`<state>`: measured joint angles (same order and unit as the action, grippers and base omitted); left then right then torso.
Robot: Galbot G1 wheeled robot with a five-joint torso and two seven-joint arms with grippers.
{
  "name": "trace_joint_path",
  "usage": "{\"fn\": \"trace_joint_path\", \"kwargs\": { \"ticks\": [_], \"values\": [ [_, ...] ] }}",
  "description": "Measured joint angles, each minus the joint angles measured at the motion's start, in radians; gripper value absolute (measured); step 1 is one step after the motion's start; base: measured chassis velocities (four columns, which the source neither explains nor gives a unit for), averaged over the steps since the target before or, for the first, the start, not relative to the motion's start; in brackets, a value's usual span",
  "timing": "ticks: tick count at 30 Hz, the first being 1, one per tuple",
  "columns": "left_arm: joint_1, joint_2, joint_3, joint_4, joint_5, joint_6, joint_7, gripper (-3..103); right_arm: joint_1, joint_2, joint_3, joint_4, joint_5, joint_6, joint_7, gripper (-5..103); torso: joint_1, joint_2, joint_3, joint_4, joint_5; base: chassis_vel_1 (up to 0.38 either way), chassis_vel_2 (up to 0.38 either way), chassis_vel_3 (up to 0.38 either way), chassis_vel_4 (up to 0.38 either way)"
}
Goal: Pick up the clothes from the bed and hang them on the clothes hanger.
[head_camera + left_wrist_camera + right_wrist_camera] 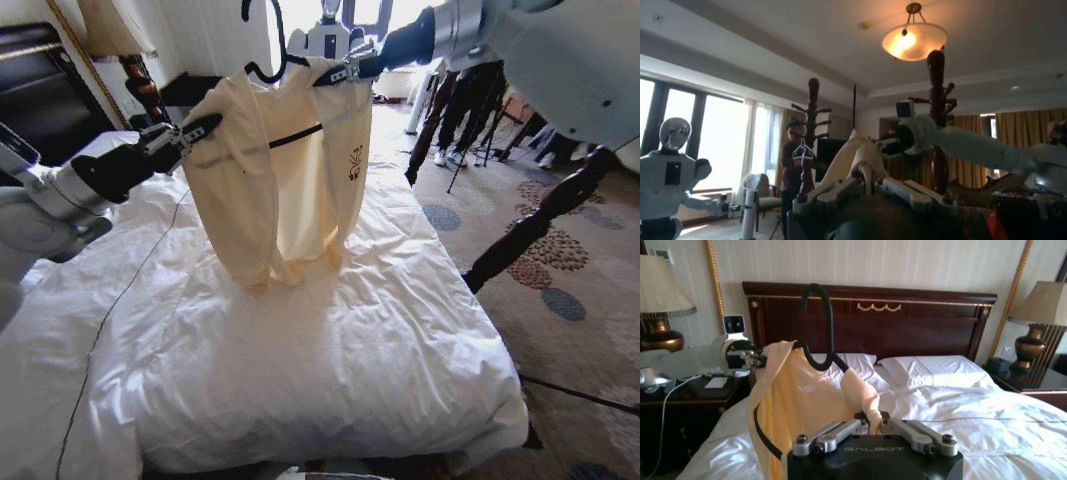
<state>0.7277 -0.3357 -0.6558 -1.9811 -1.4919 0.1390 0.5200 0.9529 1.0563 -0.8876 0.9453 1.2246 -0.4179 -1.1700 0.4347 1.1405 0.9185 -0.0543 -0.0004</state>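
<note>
1. Daylight from the window (pixel 300 15) ahead blows out, glaring on the white bed (pixel 330 340)
2. My left wrist view is dim and backlit; a ceiling lamp (pixel 914 41) glows warm
3. My head view bends at the edges

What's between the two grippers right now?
In the head view, the cream top on the black hanger spans between them: the left gripper holds one shoulder, the right gripper the other, above the bed.
</note>
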Motion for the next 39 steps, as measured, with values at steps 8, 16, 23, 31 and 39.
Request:
{"fn": "trace_joint_path", "kwargs": {
  "ticks": [8, 16, 23, 31, 39],
  "values": [
    [-0.005, -0.001, -0.001, -0.008, -0.001, -0.005, -0.049, 14, -0.008, -0.012, 0.015, 0.012, 0.001, -0.001, 0.017, 0, 0.000, 0.000, 0.000, -0.0002, -0.0001, 0.000, 0.000, 0.000, 0.000],
    [-0.013, 0.001, 0.000, -0.008, -0.003, -0.005, -0.052, 41, -0.010, -0.045, 0.037, 0.060, 0.067, -0.003, 0.109, 0, 0.000, 0.000, 0.000, 0.0001, -0.0002, 0.000, 0.000, 0.000, 0.000],
    [-0.025, -0.001, 0.008, -0.008, -0.005, 0.000, -0.056, 68, -0.012, -0.130, 0.015, 0.192, 0.188, -0.010, 0.247, 0, 0.000, 0.000, 0.000, 0.0000, 0.0001, 0.000, 0.000, 0.000, 0.000],
    [-0.026, -0.002, 0.009, -0.005, -0.009, 0.004, -0.064, 94, -0.013, -0.176, 0.014, 0.259, 0.230, -0.022, 0.293, 0, 0.000, 0.000, 0.000, 0.0000, 0.0000, 0.000, 0.000, 0.000, 0.000],
    [-0.022, -0.009, 0.006, 0.001, -0.009, 0.006, -0.068, 100, -0.064, -0.236, 0.058, 0.379, 0.381, 0.003, 0.533, 0, 0.000, 0.000, 0.000, 0.0001, -0.0003, 0.000, 0.000, 0.000, 0.000]
  ]
}}
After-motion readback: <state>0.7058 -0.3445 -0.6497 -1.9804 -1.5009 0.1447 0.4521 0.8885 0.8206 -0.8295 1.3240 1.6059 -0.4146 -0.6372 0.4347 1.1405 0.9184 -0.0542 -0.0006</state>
